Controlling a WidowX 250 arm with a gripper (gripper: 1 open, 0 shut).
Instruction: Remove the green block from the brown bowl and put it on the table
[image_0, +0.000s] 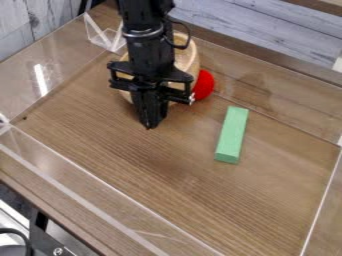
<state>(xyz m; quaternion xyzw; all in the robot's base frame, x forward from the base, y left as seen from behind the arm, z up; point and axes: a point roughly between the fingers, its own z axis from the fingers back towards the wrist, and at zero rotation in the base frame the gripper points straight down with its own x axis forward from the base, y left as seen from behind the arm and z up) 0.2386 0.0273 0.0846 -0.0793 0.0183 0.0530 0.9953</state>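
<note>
The green block (233, 135) lies flat on the table (120, 170), right of centre and well apart from the brown bowl (187, 57). Most of the bowl is hidden behind the arm, with only parts of its tan rim showing at the back. My gripper (148, 119) points straight down over the table in front of the bowl, to the left of the block. Its fingers are pressed together with nothing between them.
A rounded red object (205, 84) sits beside the bowl, just right of the arm. Low clear plastic walls (54, 185) run along the table edges. A clear folded stand (104, 38) is at the back left.
</note>
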